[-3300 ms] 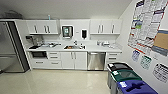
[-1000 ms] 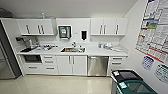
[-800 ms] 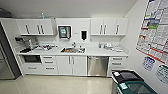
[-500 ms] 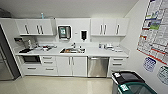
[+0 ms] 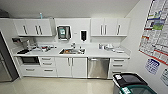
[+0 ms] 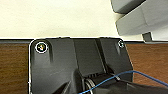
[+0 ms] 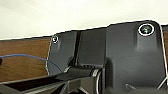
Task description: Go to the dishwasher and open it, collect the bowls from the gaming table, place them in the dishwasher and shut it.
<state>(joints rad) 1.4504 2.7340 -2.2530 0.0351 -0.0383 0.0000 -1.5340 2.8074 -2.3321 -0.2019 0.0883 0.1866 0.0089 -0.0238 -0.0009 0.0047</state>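
Note:
The dishwasher (image 5: 98, 67), with a brushed steel front and a bar handle along its top, stands shut under the white counter (image 5: 95, 53), right of the sink (image 5: 72, 51). It lies ahead of me across the pale floor (image 5: 62, 86). The bowls and the gaming table are out of view. Both wrist views look past my own dark plates at a pale floor and brown wood; the fingers cannot be made out.
White cabinets (image 5: 71, 67) and drawers (image 5: 118, 65) flank the dishwasher. A built-in oven (image 5: 30, 60) sits at the left, beside a steel fridge (image 5: 5, 67). Dark bins (image 5: 128, 81) with a green-rimmed one (image 5: 138, 90) stand at the right by the poster wall (image 5: 156, 37).
The whole kitchen view has grown slightly and shifted as I drive closer; nothing in the scene itself has moved.

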